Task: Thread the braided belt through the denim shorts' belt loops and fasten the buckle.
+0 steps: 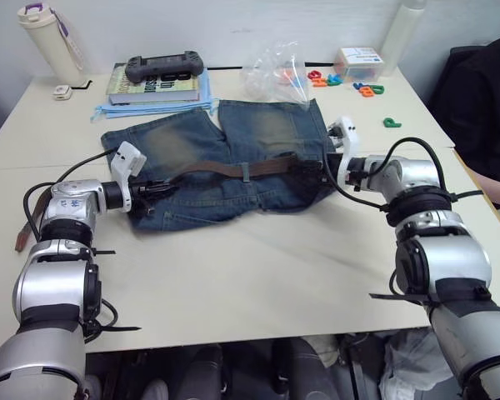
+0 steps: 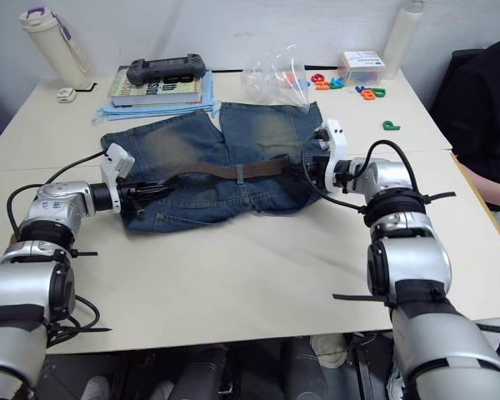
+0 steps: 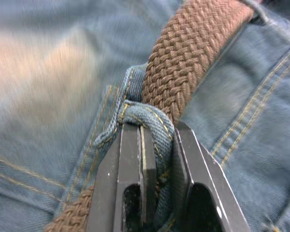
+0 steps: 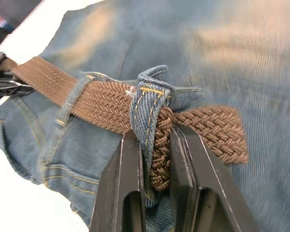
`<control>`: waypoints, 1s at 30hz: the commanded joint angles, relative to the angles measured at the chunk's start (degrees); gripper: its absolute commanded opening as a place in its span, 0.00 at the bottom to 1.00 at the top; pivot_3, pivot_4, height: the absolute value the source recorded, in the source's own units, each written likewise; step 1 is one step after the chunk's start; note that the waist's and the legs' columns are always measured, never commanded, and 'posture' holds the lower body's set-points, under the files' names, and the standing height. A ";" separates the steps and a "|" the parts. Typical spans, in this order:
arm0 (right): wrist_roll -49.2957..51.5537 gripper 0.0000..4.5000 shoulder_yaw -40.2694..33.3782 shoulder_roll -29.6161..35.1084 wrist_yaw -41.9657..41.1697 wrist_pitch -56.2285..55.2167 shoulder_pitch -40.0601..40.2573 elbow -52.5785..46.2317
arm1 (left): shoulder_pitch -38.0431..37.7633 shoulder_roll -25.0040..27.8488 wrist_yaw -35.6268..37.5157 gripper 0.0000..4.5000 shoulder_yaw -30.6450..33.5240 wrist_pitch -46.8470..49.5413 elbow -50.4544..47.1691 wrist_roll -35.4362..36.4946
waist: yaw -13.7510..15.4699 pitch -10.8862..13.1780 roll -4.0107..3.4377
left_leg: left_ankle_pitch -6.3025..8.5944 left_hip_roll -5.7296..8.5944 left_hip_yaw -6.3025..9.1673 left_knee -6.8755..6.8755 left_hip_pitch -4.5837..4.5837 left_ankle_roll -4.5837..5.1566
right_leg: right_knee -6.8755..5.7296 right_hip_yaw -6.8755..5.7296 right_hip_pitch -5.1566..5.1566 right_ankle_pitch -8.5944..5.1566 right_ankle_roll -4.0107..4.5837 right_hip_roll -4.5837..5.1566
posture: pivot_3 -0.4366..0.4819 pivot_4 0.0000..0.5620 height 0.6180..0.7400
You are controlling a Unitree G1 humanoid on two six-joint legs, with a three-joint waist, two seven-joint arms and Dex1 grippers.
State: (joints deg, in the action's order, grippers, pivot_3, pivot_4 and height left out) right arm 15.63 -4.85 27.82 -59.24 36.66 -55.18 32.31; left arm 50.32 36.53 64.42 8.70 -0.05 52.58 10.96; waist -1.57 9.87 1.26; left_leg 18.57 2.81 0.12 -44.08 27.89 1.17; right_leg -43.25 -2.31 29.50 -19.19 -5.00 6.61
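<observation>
Left fingers (image 3: 135,159) pinch bunched belt loop (image 3: 150,121) with braided belt (image 3: 193,63) running through it, at left end of waistband. Right fingers (image 4: 130,164) clamp folded belt plus another belt loop (image 4: 147,101) at right end. Denim shorts (image 1: 225,167) held with waistband lifted off desk (image 1: 258,275), legs toward far edge, belt stretched along waistband between both grippers. Brown strap end (image 1: 21,237) hangs near desk's left edge, possibly buckle end; hard to tell. Book (image 1: 158,83), plastic bag (image 1: 275,71) behind shorts.
</observation>
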 commanded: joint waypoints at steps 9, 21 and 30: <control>0.24 0.06 0.08 14.40 -4.07 -14.87 32.33 -47.47 | -29.23 -0.90 -7.74 0.04 4.48 -21.44 -41.51 1.43 | 0.27 0.02 -0.03 | -0.01 0.00 0.06 -0.01 -0.31 0.09 | 0.49 -0.26 -0.46 0.13 0.08 0.05 | 0.48 0.27 0.40; -11.48 0.06 4.62 28.46 -4.95 -30.27 45.52 -46.35 | -40.07 8.39 -2.84 0.04 2.16 -54.23 -22.31 -1.78 | 1.55 0.12 -0.21 | 0.35 -0.08 0.10 0.48 -1.81 0.49 | 1.38 -0.43 -2.09 0.15 0.05 0.05 | 0.48 0.27 0.40; -11.97 0.06 6.63 32.35 -3.70 -20.49 46.82 -48.35 | -38.38 12.81 -1.73 0.04 -3.33 -55.75 -11.67 -2.48 | 1.60 -0.08 -0.55 | 0.58 -0.10 0.18 0.43 -1.81 0.82 | 1.39 -0.49 -2.14 0.16 0.05 0.06 | 0.48 0.27 0.40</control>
State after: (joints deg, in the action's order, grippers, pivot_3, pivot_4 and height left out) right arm 6.86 4.24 55.97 -63.26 12.59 -9.81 -18.65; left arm 13.36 45.51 61.86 3.34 -58.90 35.07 8.71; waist 0.03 9.79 0.71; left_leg 19.15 2.71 0.30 -43.65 26.08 1.99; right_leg -41.86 -2.82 27.35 -19.03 -4.95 6.67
